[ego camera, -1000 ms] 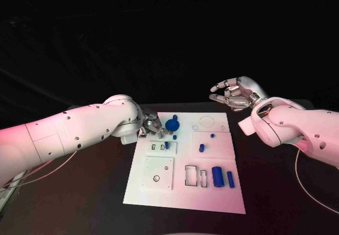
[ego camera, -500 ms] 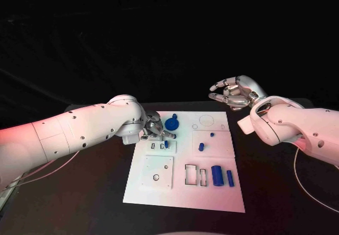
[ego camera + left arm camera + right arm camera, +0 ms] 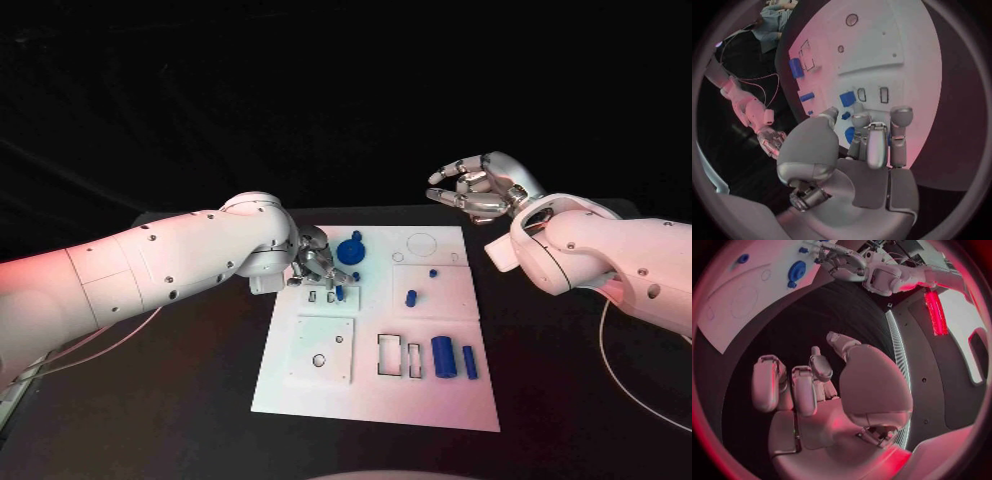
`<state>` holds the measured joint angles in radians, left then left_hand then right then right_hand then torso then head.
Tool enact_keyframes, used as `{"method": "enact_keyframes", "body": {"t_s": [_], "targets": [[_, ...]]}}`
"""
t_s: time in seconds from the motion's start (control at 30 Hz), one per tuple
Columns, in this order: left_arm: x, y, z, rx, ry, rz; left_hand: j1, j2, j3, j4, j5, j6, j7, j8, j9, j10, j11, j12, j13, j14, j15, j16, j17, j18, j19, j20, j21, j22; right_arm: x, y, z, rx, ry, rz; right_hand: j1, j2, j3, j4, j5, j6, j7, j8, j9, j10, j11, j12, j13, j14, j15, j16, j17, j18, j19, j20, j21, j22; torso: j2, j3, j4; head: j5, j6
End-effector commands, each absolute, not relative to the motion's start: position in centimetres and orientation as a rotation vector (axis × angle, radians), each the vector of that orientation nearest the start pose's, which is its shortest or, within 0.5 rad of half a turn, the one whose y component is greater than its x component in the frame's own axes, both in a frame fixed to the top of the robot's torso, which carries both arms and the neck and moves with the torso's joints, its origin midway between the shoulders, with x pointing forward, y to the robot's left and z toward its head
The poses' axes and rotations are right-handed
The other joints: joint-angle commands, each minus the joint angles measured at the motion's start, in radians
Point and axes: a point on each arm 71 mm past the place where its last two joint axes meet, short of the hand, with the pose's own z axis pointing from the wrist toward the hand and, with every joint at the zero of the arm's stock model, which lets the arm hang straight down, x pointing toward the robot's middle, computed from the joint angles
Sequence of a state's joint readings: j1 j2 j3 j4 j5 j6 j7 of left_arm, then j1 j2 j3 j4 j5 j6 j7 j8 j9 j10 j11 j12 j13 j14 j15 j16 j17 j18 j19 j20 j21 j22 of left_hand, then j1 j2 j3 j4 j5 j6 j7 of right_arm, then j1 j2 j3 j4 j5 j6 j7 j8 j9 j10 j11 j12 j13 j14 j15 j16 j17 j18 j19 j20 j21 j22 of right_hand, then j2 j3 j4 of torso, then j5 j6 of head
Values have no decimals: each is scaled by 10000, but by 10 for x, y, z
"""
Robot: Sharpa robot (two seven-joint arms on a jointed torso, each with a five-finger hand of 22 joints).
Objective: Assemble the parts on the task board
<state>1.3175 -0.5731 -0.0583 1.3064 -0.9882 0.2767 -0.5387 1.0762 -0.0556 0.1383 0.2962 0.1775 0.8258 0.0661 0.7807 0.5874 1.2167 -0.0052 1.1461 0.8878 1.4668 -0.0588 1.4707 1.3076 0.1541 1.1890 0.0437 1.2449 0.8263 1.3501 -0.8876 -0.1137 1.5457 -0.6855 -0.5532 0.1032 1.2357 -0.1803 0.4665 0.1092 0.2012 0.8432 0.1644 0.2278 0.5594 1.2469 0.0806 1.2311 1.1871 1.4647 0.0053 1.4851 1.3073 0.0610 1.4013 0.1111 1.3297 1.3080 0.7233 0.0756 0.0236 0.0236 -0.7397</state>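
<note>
We see the white task board (image 3: pixel 378 400) lying in the middle of the black worktop (image 3: pixel 188 400), its near edge slanting down toward the right, with bare dark surface open on the left, the right and the near side. Our left hand (image 3: pixel 312 262) hangs over the board's far left corner, beside the round blue part (image 3: pixel 351 255) that sits near the far edge; its fingers (image 3: pixel 869 145) are curled downward over the board, and we cannot tell whether they pinch anything. Just near of that hand lies a row of small rectangular slots, with a small blue part (image 3: pixel 340 293) standing at its right end. Right of the slots a short blue peg (image 3: pixel 411 299) rests on the board, and a tiny blue dot (image 3: pixel 434 274) sits a little farther off. Along the near right stretch, two blue blocks (image 3: pixel 444 360) lie side by side, just right of two outlined rectangular recesses (image 3: pixel 391 358). A raised square plate (image 3: pixel 323 351) with small holes takes the near left of the board. Our right hand (image 3: pixel 475 190) is raised beyond the board's far right corner, well apart from every part, its fingers curled loosely inward with nothing in them.
</note>
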Motion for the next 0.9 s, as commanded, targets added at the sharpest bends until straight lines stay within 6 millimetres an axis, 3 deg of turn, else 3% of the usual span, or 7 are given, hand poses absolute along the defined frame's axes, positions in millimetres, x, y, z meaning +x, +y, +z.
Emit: {"method": "enact_keyframes", "body": {"t_s": [0.03, 0.67, 0.9], "targets": [[519, 134, -193, -399, 24286, -4477, 130, -12, 67, -35, 52, -51, 9, -5, 22, -76, 16, -54, -26, 451, -39, -57, 471, -160, -60, 7, 30, 2, 502, -230, -129, 5088, 14636, 9908, -65, -2, 0, 58, 49, -55, 6, 55, 9, -80, -11, -35, -8, 505, -8, -59, 372, 113, -71, -6, -32, 341, 0, 2, -1, 16, 1], [518, 130, -196, -336, 24581, -4513, 529, 121, 329, -32, 79, -87, 28, -87, 95, -102, 32, -53, -48, 435, -22, -72, 448, -161, -95, 32, 58, 29, 502, -233, -129, 5120, 14621, 9813, -90, -10, -19, 79, 47, -64, 7, 62, 14, -82, -9, -43, -15, 499, -8, -74, 352, 118, -82, -7, -57, 323, 4, 9, -4, 5, -20], [517, 130, -197, -383, 24664, -4519, 1096, 217, 971, -38, 73, -95, 12, -195, 177, -108, 17, -24, -42, 429, -30, -78, 441, -163, -127, 51, 108, 83, 503, -234, -130, 5178, 14639, 9743, -149, -39, -63, 120, 68, -70, 5, 76, 24, -97, -9, -69, -40, 492, -7, -94, 327, 132, -118, -8, -124, 270, 0, -6, 4, -3, -8]]}}
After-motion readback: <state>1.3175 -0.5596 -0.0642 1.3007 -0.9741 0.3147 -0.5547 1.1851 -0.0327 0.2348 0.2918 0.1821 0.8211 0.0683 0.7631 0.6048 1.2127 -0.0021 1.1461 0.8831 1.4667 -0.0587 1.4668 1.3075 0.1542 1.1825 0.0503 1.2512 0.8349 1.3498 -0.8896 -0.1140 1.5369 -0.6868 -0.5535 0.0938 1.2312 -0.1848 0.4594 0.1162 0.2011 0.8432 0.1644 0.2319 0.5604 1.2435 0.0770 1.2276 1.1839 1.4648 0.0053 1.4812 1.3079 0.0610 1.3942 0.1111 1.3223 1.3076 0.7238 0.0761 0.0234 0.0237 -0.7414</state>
